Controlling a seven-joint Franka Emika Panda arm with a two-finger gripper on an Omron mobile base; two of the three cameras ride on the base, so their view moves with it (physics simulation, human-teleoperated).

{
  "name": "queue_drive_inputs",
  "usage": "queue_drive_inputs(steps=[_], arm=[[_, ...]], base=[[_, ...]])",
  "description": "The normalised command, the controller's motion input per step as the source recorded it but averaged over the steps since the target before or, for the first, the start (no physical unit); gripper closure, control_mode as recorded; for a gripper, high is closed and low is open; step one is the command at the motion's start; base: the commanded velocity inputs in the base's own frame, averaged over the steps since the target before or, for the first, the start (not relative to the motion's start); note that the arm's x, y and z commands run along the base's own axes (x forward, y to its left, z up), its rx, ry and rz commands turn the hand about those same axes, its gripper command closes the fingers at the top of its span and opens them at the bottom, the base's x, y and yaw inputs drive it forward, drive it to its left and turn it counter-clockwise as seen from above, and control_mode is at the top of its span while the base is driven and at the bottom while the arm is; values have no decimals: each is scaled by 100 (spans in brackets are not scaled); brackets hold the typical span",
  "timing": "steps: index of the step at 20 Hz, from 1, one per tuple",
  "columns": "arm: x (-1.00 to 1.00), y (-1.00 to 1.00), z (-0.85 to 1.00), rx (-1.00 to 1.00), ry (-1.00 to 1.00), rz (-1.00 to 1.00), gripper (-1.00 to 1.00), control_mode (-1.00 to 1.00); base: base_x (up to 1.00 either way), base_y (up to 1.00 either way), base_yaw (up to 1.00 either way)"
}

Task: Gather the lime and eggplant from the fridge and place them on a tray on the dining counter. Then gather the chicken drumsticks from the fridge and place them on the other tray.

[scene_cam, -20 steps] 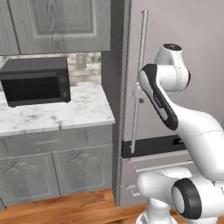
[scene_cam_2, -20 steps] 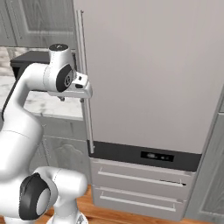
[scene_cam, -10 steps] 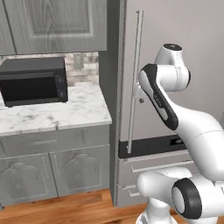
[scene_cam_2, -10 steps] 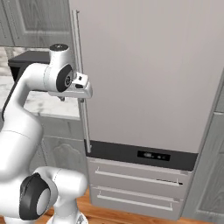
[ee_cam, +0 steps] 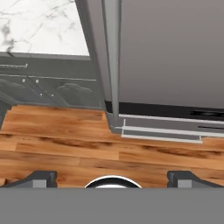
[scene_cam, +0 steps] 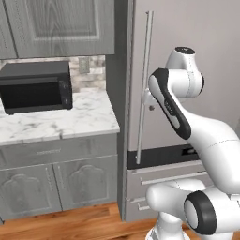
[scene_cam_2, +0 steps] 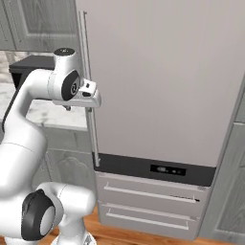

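- Fridge (scene_cam_2: 158, 81) door shut; task at its first stage, nothing gathered.
- Pincer (scene_cam_2: 91, 100) fully open, empty, raised just beside the vertical door handle (scene_cam: 144, 84), not closed on it.
- Lime, eggplant, drumsticks presumably inside; cannot tell.
- Outstanding: opening the door, both fetches, both tray placements.
- Microwave (scene_cam: 36, 86) on counter (scene_cam: 70, 123) left of fridge.
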Motion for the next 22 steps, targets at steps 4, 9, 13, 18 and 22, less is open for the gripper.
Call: queue_drive_inputs(steps=[4, 9, 13, 18, 22], arm=[[0, 0, 0, 0, 0, 0, -100, 100], [0, 0, 0, 0, 0, 0, -100, 100], [0, 0, 0, 0, 0, 0, -100, 100], [0, 6, 0, 0, -11, 0, -100, -100], [-1, 23, 23, 0, -55, 0, -100, -100]], base=[[-45, 0, 0], [-51, 0, 0], [-3, 0, 0], [0, 0, 0], [0, 0, 0]])
